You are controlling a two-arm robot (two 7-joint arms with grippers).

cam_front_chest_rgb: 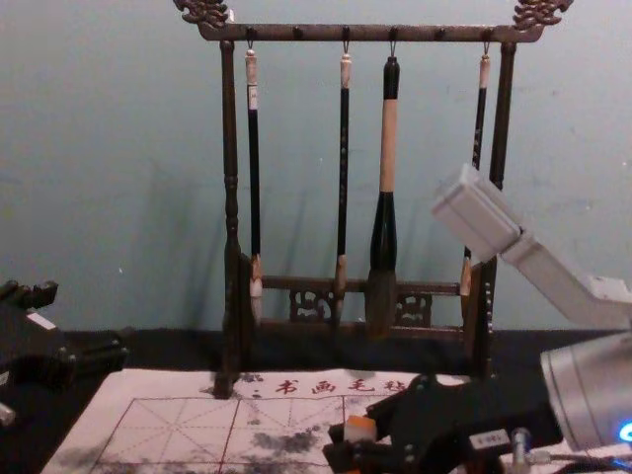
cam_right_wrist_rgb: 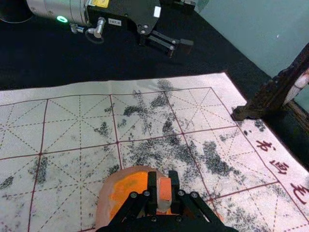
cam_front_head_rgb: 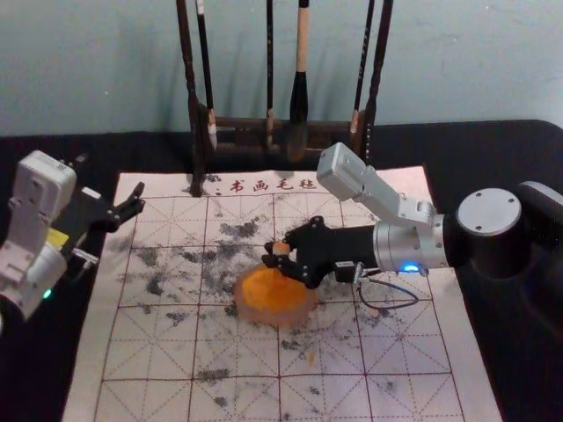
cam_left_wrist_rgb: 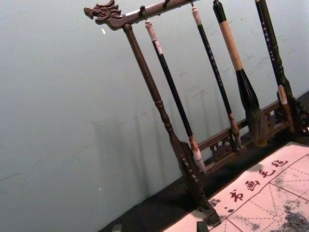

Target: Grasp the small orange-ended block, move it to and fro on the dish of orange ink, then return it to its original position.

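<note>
Right gripper (cam_right_wrist_rgb: pixel 163 189) is closed on orange-ended block (cam_right_wrist_rgb: pixel 164 187) over ink dish (cam_right_wrist_rgb: pixel 103 208); inking extent unclear, return remains. Left gripper (cam_front_head_rgb: pixel 137 200) sits open.

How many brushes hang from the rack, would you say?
4: one brush near the rack's left post, a slim one mid-rack, a thick one to its right, one by the right post.

Before us, soft, rather dim light, faint shadows across the wall (cam_left_wrist_rgb: pixel 58 121), deep gloom over the black cloth (cam_front_head_rgb: pixel 501 145).
</note>
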